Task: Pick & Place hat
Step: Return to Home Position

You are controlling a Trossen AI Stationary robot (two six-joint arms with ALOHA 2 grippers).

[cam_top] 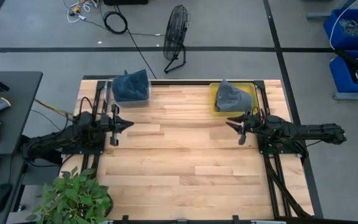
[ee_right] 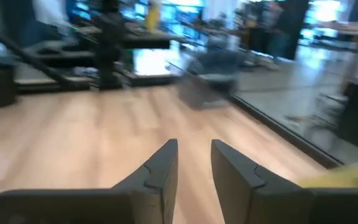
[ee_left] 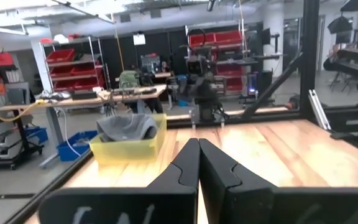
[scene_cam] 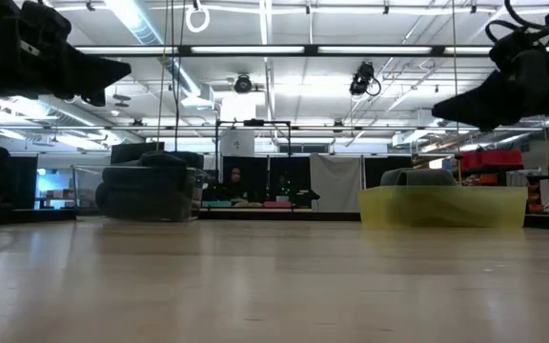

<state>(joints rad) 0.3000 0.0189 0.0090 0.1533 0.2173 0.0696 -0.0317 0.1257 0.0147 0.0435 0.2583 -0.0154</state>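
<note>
Table (cam_top: 185,163): light wood planks on a black frame, bare across the middle and the near half. Floor around it is grey with black tape lines. A black fan (cam_top: 176,34) stands beyond the far edge, blue crates (cam_top: 353,28) sit off to the far right, a potted plant (cam_top: 73,198) is at the near-left corner and a dark desk (cam_top: 8,106) at the left. The low view shows a workshop hall with strip lights and red shelving.

Caps are all binned at the table's far edge:
- Transparent bin (cam_top: 109,93), far-left corner: blue caps (cam_top: 131,87) bunched up and filling it. Can't tell brim direction or long axis.
- Yellow bin (cam_top: 215,104), far right: dark cap (cam_top: 232,96) crumpled inside, rising above the rim in the low view. It narrows toward the far edge and widens toward the near-right. Can't tell where the brim points.

My left arm (cam_top: 73,134) lies along the left side, with the left jaws just near of the transparent bin, clenched and empty, tips touching. My right arm (cam_top: 297,132) mirrors it, with the right jaws just near of the yellow bin, released with a narrow gap and nothing between them. Both sets are raised well clear of the wood and point at each other across the table.
</note>
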